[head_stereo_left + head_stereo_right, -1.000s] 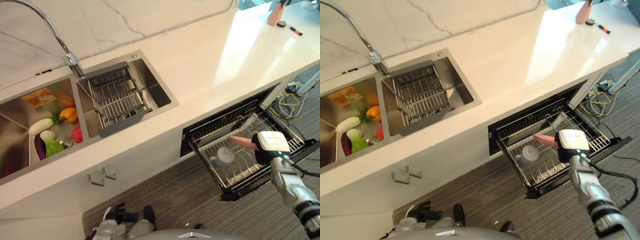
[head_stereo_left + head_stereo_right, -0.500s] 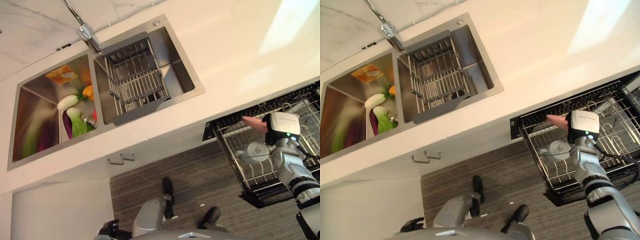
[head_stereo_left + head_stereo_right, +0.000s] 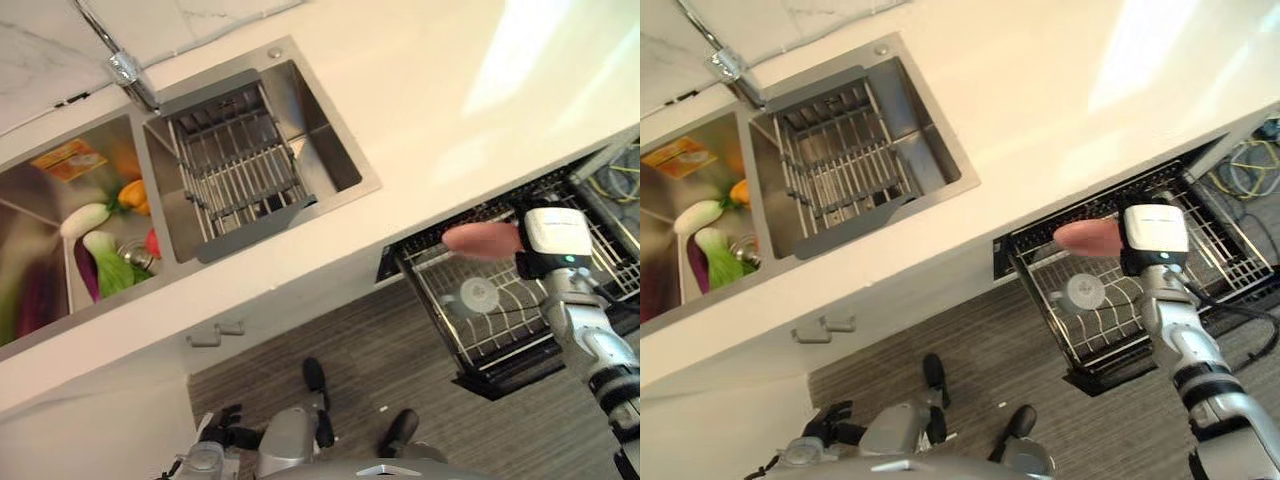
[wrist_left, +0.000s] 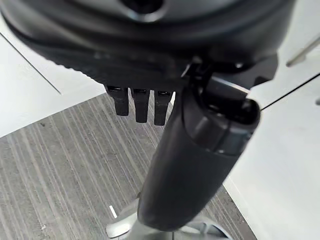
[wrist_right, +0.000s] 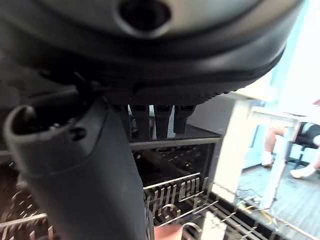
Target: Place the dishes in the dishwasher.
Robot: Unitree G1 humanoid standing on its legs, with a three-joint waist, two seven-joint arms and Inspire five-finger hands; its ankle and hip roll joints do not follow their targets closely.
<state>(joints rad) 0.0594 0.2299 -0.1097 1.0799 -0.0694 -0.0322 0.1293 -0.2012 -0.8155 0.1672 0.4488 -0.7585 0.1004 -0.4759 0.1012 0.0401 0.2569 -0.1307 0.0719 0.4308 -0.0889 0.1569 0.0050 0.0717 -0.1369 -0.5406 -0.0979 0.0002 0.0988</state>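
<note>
My right hand (image 3: 548, 238) has opened, letting go of a pink plate (image 3: 480, 238) above the back part of the pulled-out dishwasher rack (image 3: 500, 335), just below the counter's edge. The plate juts out to the left of the hand, its face partly showing. A sliver of the pink plate (image 5: 167, 233) shows past the right hand (image 5: 75, 175) in the right wrist view, with rack wires behind. A small round pale mug stands upside down in the rack under the plate. My left hand (image 4: 140, 107) hangs open over striped floor beside a white cabinet.
A white counter (image 3: 420, 100) runs over the dishwasher. The double sink has a wire drainer (image 3: 235, 175) in its right basin and vegetables (image 3: 105, 265) in the left. A faucet (image 3: 125, 70) stands behind. Cables (image 3: 615, 180) lie on the floor at the far right.
The camera has shifted. The pink plate, edge-on before, now shows more of its face, and my right hand has moved a little toward the counter's edge over the rack.
</note>
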